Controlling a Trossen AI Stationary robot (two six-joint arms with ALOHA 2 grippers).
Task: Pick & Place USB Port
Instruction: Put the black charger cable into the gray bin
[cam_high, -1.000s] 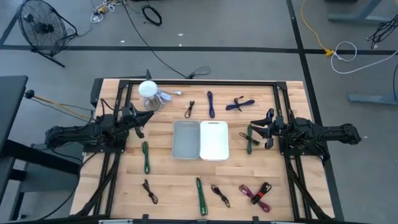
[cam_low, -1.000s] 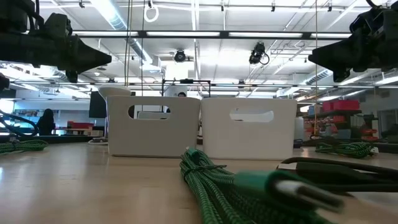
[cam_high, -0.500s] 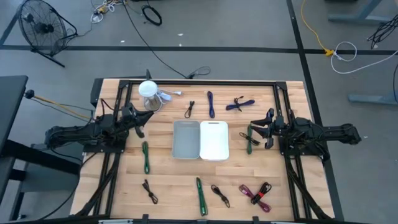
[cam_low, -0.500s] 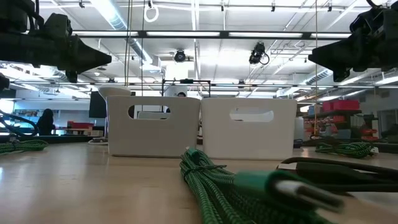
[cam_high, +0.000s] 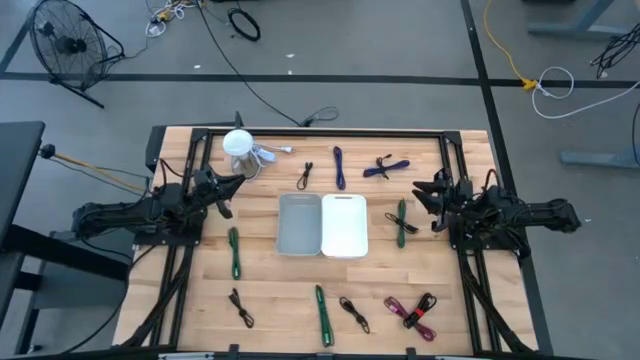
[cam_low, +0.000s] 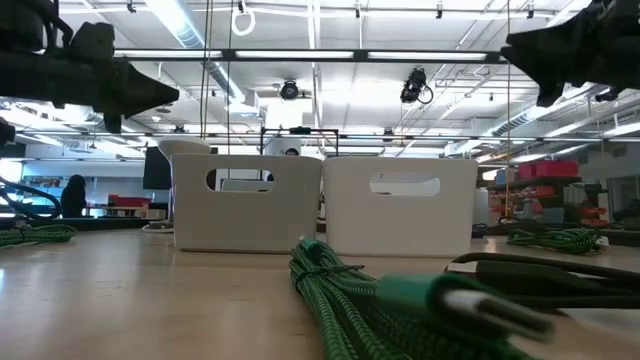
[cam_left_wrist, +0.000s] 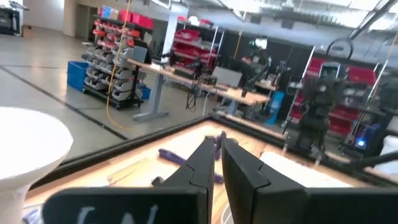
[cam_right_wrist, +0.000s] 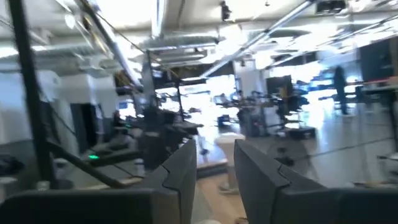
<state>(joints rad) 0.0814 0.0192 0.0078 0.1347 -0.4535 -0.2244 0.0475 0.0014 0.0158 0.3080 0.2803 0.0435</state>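
Several bundled USB cables lie flat on the wooden table. Among them are a green one (cam_high: 401, 222) right of the bins, a green one (cam_high: 234, 251) left of them, and a green one (cam_high: 322, 314) at the near edge, which fills the low view's foreground (cam_low: 380, 300). My right gripper (cam_high: 421, 195) (cam_right_wrist: 214, 155) hangs open in the air, up and to the right of the green cable by the bins. My left gripper (cam_high: 231, 186) (cam_left_wrist: 217, 144) is shut and hovers left of the grey bin (cam_high: 298, 224). Neither holds anything.
A grey bin and a white bin (cam_high: 344, 224) stand side by side mid-table. Dark, blue and purple cables (cam_high: 339, 165) lie along the far side, black ones (cam_high: 353, 313) and a pink-black one (cam_high: 415, 310) along the near side. A white cup-like object (cam_high: 238, 150) stands at the far left.
My right gripper has risen from above the green cable beside the bins, moving a little toward the table's far and right edges. The low view shows it higher than before. The cable has stayed where it was, and the left arm has kept still.
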